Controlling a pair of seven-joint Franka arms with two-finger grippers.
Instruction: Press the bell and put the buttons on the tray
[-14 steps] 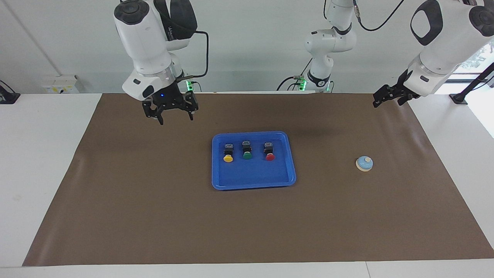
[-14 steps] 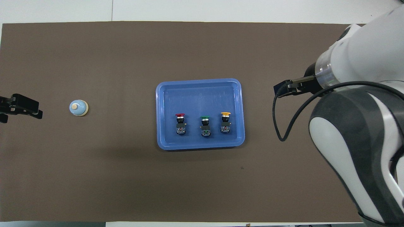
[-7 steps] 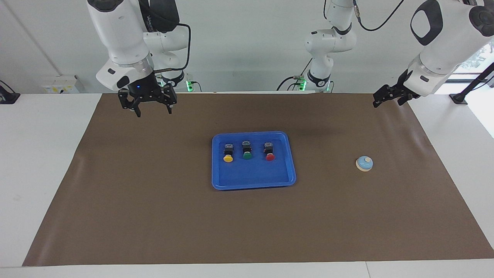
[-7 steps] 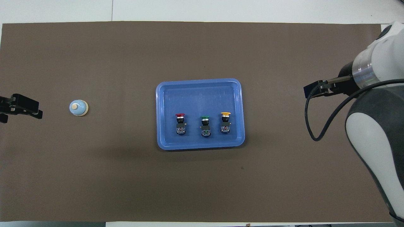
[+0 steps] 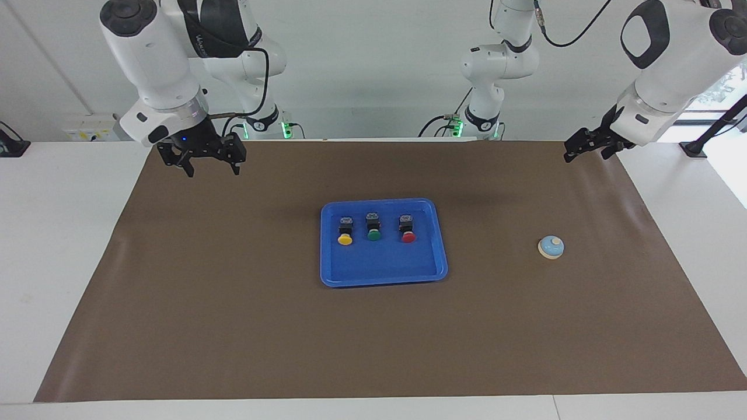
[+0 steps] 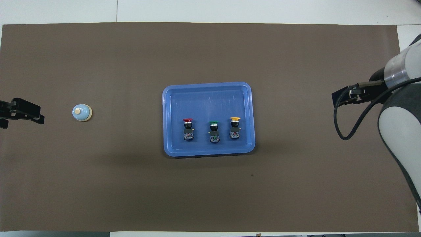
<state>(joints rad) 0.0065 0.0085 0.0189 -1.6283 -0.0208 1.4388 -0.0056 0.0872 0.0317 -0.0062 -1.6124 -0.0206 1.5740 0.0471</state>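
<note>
Nearest the robots, both arms hang clear of the work. The right arm [image 5: 146,52] holds its jaws spread and empty, pointing down over the near corner of the brown mat [image 5: 233,326] at its own end of the bench [image 5: 52,245]. The left arm [image 5: 671,64] waits over the other near corner, tilted low, its jaws apart too with nothing between them. A little farther out the tray [image 5: 379,268] lies mid-mat. The three buttons sit in a row in its nearer half, yellow [image 5: 345,240], green [image 5: 373,235] and red [image 5: 408,237], caps pointing away from the robots. To my eye the placing is done. The bell [image 5: 551,247] stands alone on the mat toward the left arm's end, slightly farther out than the buttons; whether it has been rung I cannot tell. If it hasn't, the left arm is the handy one: swing out over the dome and come straight down on the knob.
</note>
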